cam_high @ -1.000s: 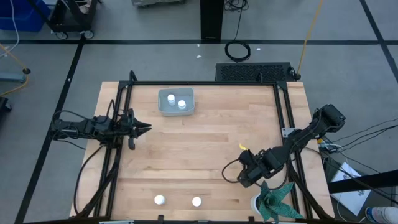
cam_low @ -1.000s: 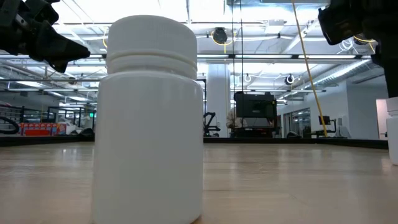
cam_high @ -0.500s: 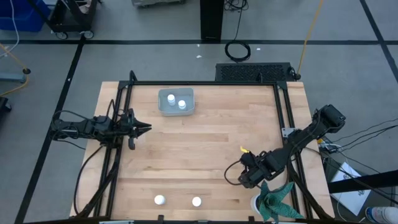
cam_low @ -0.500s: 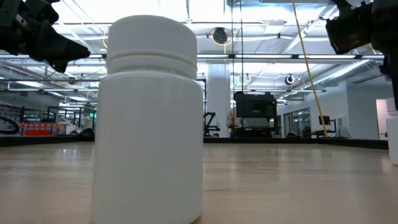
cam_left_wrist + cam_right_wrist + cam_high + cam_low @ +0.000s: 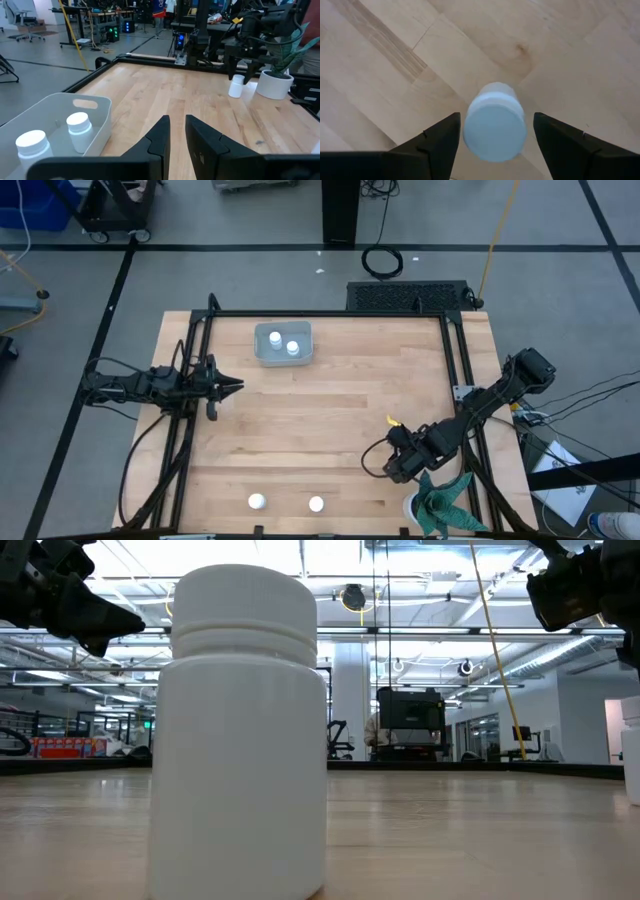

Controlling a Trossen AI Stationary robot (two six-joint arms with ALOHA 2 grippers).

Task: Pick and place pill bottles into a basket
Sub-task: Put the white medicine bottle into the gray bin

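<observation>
The right pincer point(image 5: 492, 145) hangs directly over one pill bottle point(image 5: 494, 121) standing upright on the wooden surface point(image 5: 330, 410); its fingers are spread, one on each side of the white cap, neither touching it; the bottle is therefore not yet grasped. Seen from above, the right pincer point(image 5: 398, 463) works close beside the potted plant point(image 5: 437, 505). The left pincer point(image 5: 226, 387) waits at the far side of the surface with its fingers nearly together and nothing between them; the basket point(image 5: 283, 345) lies just beside it and already holds two bottles point(image 5: 284, 344). Two more bottles point(image 5: 286, 503) stand well apart from both pincers at the surface's near edge.

Likely faults from here, as a judgement: the cap sits slightly nearer one finger, so an uneven closure may push the bottle sideways or tip it before both pads bear; closing only on the cap may give a shallow hold that slips in transit; the plant leaves near the wrist may be brushed during the lift.
</observation>
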